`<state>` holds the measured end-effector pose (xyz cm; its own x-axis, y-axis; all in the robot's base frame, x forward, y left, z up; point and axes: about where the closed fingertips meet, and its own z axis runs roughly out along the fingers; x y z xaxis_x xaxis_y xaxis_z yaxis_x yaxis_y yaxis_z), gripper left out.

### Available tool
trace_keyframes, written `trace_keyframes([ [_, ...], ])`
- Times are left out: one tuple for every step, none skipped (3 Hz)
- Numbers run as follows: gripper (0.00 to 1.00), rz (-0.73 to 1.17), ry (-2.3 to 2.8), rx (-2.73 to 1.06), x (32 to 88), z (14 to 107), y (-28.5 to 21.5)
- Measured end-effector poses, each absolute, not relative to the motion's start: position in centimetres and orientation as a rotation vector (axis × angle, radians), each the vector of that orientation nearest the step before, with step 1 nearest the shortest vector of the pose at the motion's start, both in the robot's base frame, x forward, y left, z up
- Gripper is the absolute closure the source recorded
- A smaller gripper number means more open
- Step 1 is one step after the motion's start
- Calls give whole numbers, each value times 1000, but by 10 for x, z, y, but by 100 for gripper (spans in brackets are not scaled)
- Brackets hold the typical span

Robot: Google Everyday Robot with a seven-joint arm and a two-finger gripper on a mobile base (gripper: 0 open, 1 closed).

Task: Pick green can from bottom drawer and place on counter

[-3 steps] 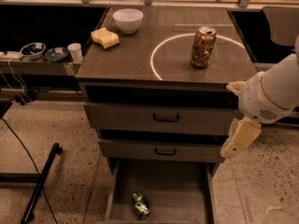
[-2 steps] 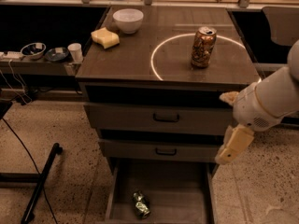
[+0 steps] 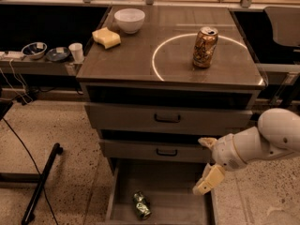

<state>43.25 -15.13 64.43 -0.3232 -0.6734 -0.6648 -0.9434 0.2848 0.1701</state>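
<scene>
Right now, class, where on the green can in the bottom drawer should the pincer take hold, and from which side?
Probably best to grip the green can across the middle of its body, coming from above: it lies on its side on the bottom drawer floor, and the drawer walls close off the sides. The pincer hangs open above the drawer's right edge.

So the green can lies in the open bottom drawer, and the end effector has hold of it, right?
No. The camera view shows the end effector hanging at the bottom drawer's right edge, apart from the green can, which does lie in that open drawer.
</scene>
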Motion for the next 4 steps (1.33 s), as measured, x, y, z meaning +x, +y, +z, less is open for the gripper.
trace_keyframes([
  [0, 790, 2071, -1457, 431, 631, -149],
  [0, 783, 2060, -1310, 439, 605, -133],
  [0, 863, 1988, -1202, 414, 550, -91],
  [0, 805, 1936, -1137, 428, 510, -81],
])
